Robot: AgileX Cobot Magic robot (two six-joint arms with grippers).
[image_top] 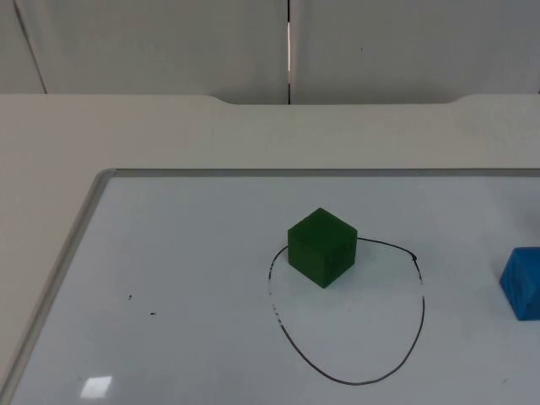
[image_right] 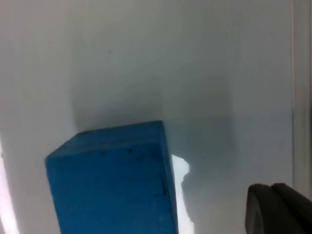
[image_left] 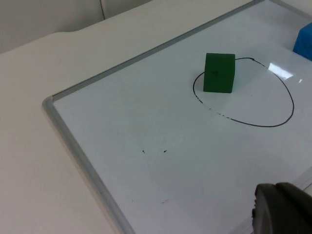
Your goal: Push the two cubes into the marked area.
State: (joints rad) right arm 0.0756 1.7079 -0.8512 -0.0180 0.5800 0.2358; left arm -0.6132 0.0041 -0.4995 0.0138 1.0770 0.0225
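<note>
A green cube (image_top: 321,247) sits on the upper left rim of a hand-drawn black oval (image_top: 422,312) on the whiteboard, partly inside the line. A blue cube (image_top: 523,283) stands outside the oval, at the picture's right edge. From the left wrist view, the green cube (image_left: 219,73) and the oval (image_left: 292,105) lie far ahead of my left gripper (image_left: 282,209), with the blue cube (image_left: 303,41) beyond them. My right gripper (image_right: 280,207) hovers close to the blue cube (image_right: 114,180), just beside it and apart from it.
The whiteboard has a grey metal frame (image_top: 84,219) along its left and far sides. It lies on a beige table top (image_top: 169,135) that ends at the grey partition wall (image_top: 169,42). A few small dark specks (image_top: 152,314) mark the board's left half.
</note>
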